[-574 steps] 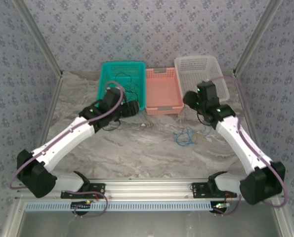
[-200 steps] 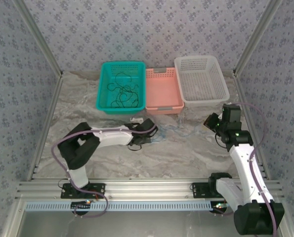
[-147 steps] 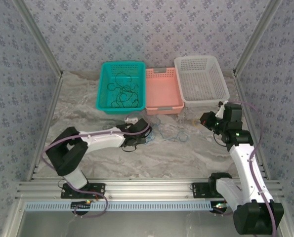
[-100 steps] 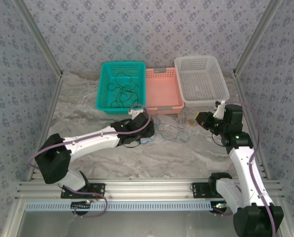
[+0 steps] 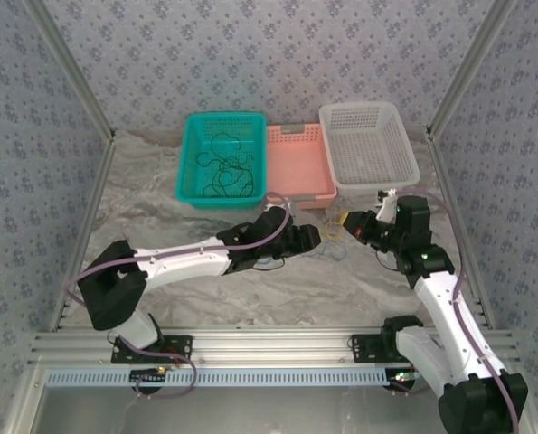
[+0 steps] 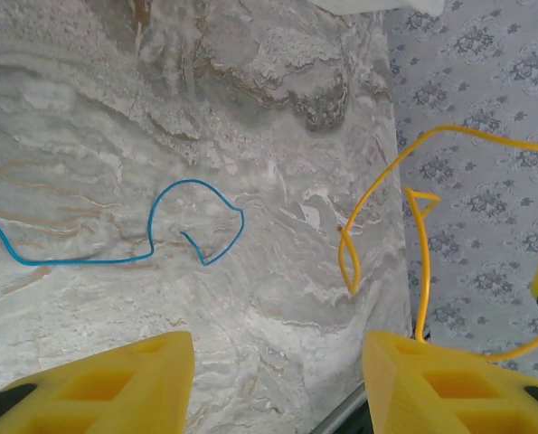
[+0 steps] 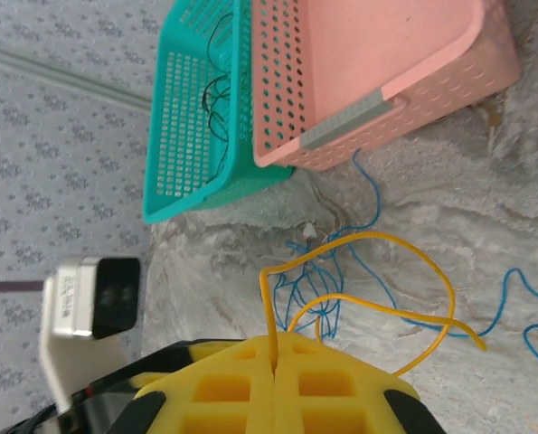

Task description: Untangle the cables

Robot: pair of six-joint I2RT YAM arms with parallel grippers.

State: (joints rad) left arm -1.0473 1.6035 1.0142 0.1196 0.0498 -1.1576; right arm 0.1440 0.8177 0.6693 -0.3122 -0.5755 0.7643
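Note:
My right gripper (image 7: 275, 348) (image 5: 353, 226) is shut on a thin yellow cable (image 7: 391, 242), which loops out above the marble table. Under that loop lies a tangle of blue cable (image 7: 334, 271), with more blue strands trailing to the right. My left gripper (image 6: 278, 345) (image 5: 308, 237) hangs open over the table, its yellow fingers (image 6: 133, 380) wide apart with nothing between them. Ahead of it a blue cable (image 6: 189, 226) lies flat and the yellow cable (image 6: 384, 185) hangs at the right. Black cables (image 5: 225, 167) lie in the teal basket (image 5: 185, 185).
Three baskets stand in a row at the back: teal, pink (image 5: 300, 201) and white (image 5: 404, 154). The pink basket (image 7: 377, 99) is close beyond the cables. The two grippers are close together mid-table. Patterned walls enclose the table.
My left gripper has partly closed and swung right toward the right gripper. The right gripper has moved back toward me, still shut on the yellow cable.

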